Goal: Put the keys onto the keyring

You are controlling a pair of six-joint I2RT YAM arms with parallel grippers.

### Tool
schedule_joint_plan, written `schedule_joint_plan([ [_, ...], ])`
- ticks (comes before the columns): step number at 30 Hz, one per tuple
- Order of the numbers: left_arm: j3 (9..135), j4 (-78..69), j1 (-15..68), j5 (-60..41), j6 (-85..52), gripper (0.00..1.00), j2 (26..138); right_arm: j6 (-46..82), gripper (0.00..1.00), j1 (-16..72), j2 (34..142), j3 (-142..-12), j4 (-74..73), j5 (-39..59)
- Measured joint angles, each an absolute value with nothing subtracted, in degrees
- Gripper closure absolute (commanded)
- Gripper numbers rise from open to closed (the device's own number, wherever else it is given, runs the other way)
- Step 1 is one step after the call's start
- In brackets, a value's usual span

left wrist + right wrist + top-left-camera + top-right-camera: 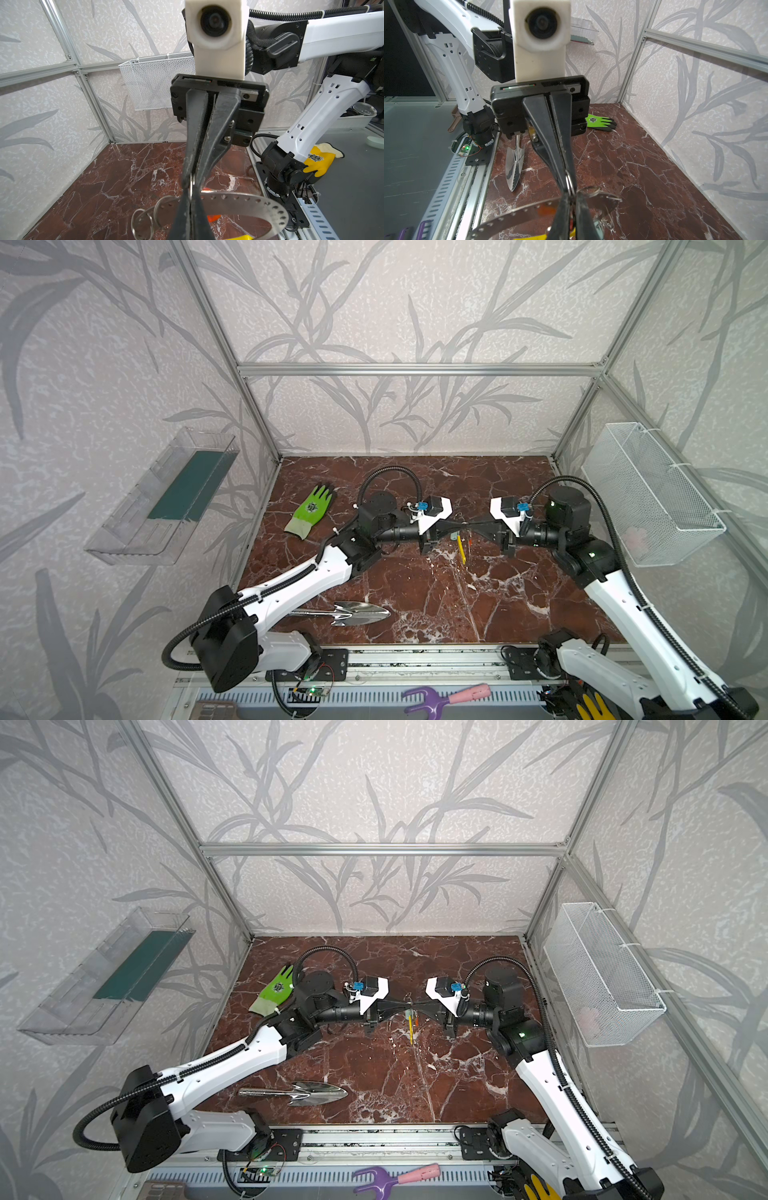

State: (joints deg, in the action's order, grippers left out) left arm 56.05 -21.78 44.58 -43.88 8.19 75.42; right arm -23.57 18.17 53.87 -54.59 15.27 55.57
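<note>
Keyring (245, 200) hangs above the surface (124, 176), pinched tip to tip by our clenched left hand (568, 180) and right hand (191, 182). The keys (213, 218) dangle alongside. We cannot confirm threading, so we judge the task unfinished.

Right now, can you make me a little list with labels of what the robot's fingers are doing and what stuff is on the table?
left fingers: shut on the keyring, holding it up off the table
right fingers: shut, tips meeting the left ones at the keyring; what they pinch is hidden
red tag: peeks out beneath the keyring
green glove: flat on the table, back left
trowel: lying front left, untouched
</note>
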Motion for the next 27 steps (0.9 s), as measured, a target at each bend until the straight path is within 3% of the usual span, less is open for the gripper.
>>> schedule_joint_plan([
  [7, 56.4, -20.5, 44.6, -43.9, 9.6, 1.0, 75.4, -23.6, 1.0, 18.2, 53.9, -54.6, 15.7, 55.5],
  [10, 57.1, -18.6, 44.6, -43.4, 11.3, 0.79, 75.4, -23.6, 1.0, 18.2, 53.8, -54.7, 16.3, 55.0],
  [13, 58.3, -13.8, 44.7, -41.6, 14.8, 0.7, 75.0, -24.3, 1.0, 18.3, 54.1, -56.8, 20.2, 53.1],
  [27, 70.5, 10.2, 47.4, -31.3, 36.4, 0.7, 73.8, -30.3, 1.0, 21.0, 60.8, -69.7, 43.1, 40.8],
])
